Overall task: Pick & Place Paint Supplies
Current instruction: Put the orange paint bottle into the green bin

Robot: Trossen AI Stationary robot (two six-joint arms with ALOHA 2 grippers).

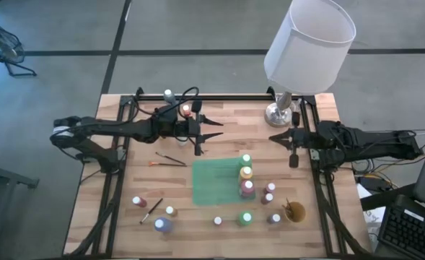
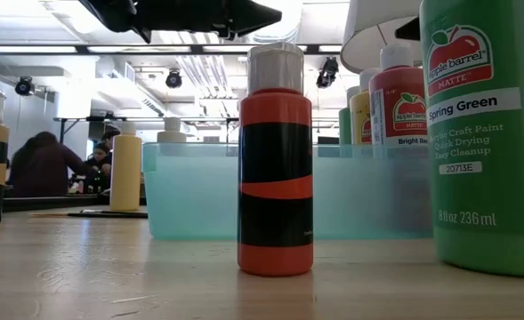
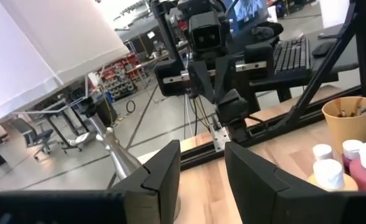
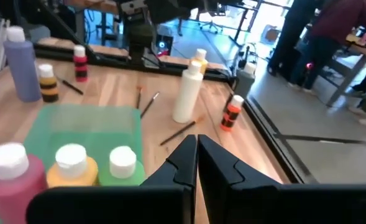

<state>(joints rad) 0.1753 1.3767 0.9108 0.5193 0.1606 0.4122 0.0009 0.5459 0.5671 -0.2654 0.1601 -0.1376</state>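
Paint bottles stand upright on the wooden table (image 1: 125, 173). A green (image 1: 246, 160), a yellow (image 1: 246, 173) and a pink-red one (image 1: 247, 189) line the right edge of the green mat (image 1: 216, 180). Others are scattered toward the near edge, among them a blue bottle (image 1: 162, 225) and a green bottle (image 1: 246, 217). Thin brushes (image 1: 170, 159) lie flat left of the mat. My left gripper (image 1: 219, 130) hovers open and empty beyond the mat's far edge, its fingers (image 3: 164, 174) apart. My right gripper (image 1: 271, 137) hovers shut and empty to the right of it, fingertips (image 4: 197, 146) together.
A lamp with a white shade (image 1: 309, 43) and a metal base (image 1: 278, 113) stands at the far right. A tan cup (image 1: 294, 211) sits near the right front corner. A white bottle (image 1: 169, 94) and a small orange one (image 1: 187, 110) stand at the far edge. People are in the room beyond.
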